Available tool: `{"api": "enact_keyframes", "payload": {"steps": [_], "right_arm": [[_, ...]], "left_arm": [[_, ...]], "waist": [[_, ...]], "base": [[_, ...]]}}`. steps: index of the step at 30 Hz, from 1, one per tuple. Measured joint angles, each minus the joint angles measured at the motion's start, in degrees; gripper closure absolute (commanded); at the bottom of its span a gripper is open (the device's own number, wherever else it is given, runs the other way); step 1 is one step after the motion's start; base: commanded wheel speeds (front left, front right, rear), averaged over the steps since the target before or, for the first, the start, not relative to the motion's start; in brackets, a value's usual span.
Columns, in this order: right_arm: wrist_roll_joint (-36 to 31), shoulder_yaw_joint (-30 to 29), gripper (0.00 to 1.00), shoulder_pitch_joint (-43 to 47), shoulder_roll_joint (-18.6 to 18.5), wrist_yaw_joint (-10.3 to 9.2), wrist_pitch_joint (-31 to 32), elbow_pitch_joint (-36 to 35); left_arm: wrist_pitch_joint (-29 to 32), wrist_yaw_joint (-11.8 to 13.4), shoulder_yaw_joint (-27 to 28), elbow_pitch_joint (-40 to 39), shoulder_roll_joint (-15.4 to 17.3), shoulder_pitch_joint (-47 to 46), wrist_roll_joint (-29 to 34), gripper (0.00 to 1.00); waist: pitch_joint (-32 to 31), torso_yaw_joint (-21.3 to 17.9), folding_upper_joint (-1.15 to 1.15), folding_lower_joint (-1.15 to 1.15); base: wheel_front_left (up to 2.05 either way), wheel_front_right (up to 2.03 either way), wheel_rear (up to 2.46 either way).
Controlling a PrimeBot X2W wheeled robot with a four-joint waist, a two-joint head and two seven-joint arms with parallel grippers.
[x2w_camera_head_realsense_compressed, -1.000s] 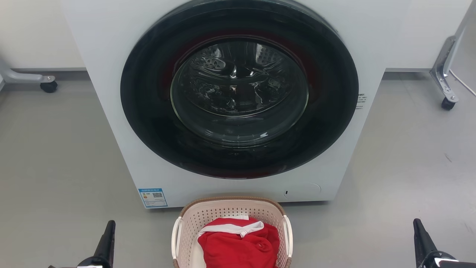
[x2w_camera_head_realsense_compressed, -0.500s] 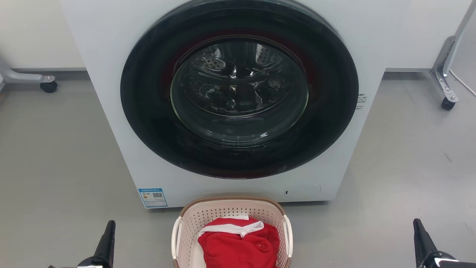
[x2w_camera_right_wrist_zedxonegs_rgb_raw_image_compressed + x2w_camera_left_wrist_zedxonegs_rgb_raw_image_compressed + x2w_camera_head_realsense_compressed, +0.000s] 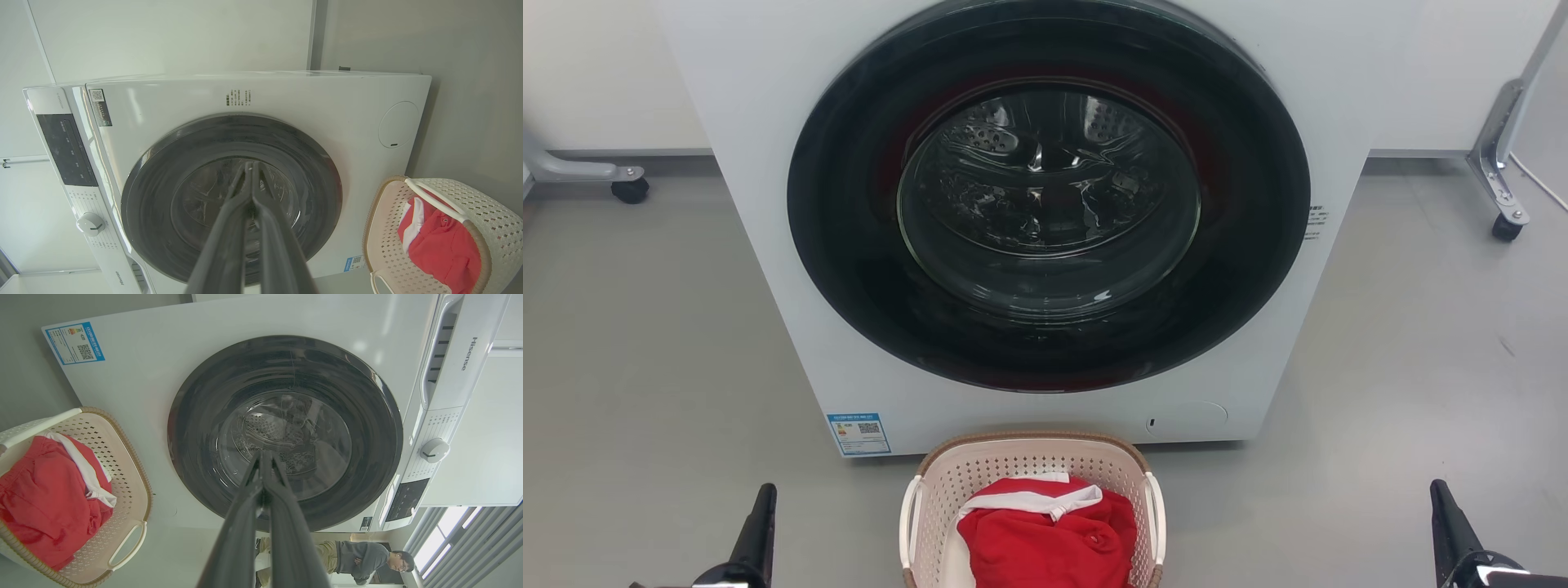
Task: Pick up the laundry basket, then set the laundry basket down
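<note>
The rounded-rectangular pale pink-beige plastic laundry basket (image 3: 1013, 467) stands on the grey floor (image 3: 645, 367) at 6 o'clock in the head view. It is just in front of the white front-loading washing machine (image 3: 760, 245), whose dark round glass door (image 3: 1045, 212) is shut. The basket's walls are perforated with small holes, its rim is brown and woven-looking, and white handles sit at its 3 and 9 o'clock sides. A crumpled red garment with white trim (image 3: 1045, 543) lies inside. The left gripper (image 3: 263, 455), at 7 o'clock and well apart from the basket, has its long dark fingers (image 3: 241, 522) pressed tip to tip, holding nothing. The right gripper (image 3: 250, 165), at 5 o'clock, is likewise closed and empty.
</note>
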Motion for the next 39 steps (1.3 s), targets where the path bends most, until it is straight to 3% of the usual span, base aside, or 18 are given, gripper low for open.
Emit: {"api": "enact_keyframes", "payload": {"steps": [39], "right_arm": [[0.0, 0.0, 1.0, 0.0, 0.0, 0.0, 0.0, -0.01]], "left_arm": [[0.0, 0.0, 0.0, 0.01, -0.01, 0.0, 0.0, 1.0]], "waist": [[0.0, 0.0, 0.0, 0.0]], "base": [[0.0, 0.0, 0.0]]}}
